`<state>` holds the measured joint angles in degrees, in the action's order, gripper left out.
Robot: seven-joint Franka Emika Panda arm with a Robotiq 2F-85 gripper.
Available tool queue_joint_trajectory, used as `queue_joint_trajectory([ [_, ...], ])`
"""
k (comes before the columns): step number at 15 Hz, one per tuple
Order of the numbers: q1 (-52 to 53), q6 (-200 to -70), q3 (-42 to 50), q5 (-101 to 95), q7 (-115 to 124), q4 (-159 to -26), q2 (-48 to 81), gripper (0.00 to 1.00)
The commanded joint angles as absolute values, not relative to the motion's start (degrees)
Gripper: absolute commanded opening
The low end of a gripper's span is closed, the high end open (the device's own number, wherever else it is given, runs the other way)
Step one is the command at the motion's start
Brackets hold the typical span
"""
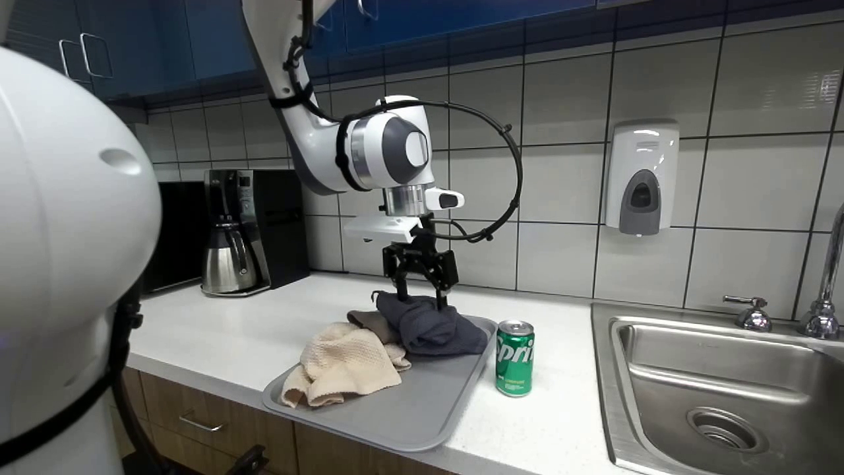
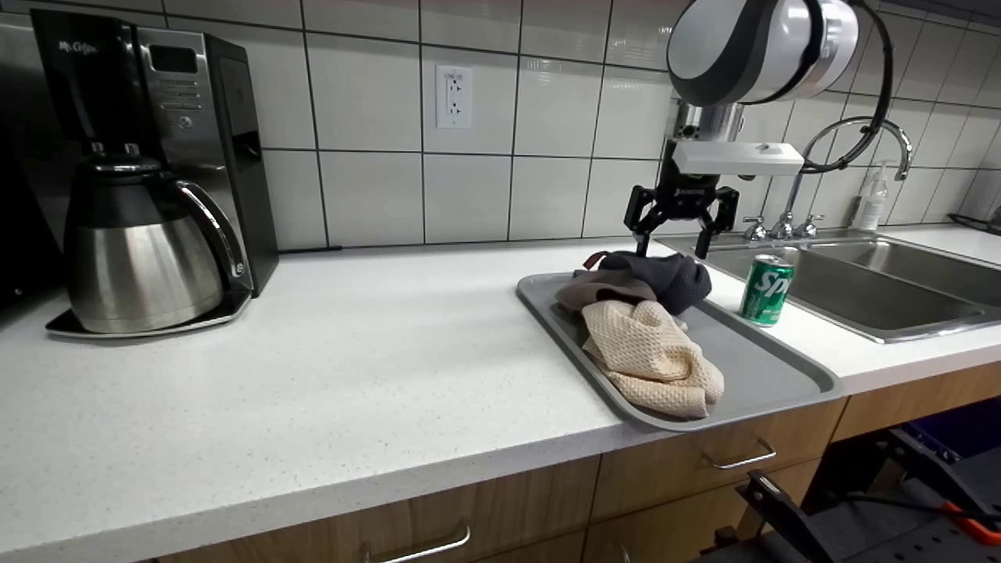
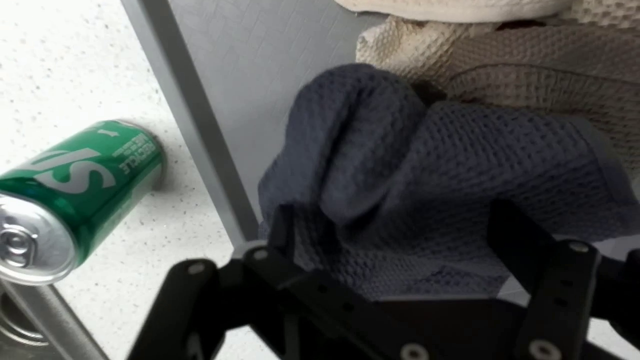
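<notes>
Dark cloth, likely light, soft and limp and best pinched by a raised fold, lies bunched beneath the gripper, whose jaws stand apart, on the gray tray beside a cream cloth.

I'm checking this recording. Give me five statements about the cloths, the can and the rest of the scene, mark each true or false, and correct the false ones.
1. The end effector is open, right at the dark cloth. True.
2. The green can stands inside the tray. False: it stands on the counter beside the tray.
3. A brown cloth lies between the dark cloth and the cream cloth. True.
4. The carafe stands in the sink. False: it stands in the coffee maker.
5. A white dispenser is mounted on the tiled wall. True.
</notes>
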<state>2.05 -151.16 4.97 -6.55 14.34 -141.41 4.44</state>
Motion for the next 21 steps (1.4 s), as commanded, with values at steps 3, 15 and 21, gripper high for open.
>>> queue_joint_trajectory([
  [3, 1.14, -147.49, 3.58, -6.42, 12.59, -141.84, -0.03, 1.00],
  [15, 2.32, -146.97, -0.38, -2.05, 11.89, -147.09, -5.38, 1.00],
  [21, 2.12, -146.19, -1.01, -2.70, 10.52, -151.30, -10.14, 1.00],
])
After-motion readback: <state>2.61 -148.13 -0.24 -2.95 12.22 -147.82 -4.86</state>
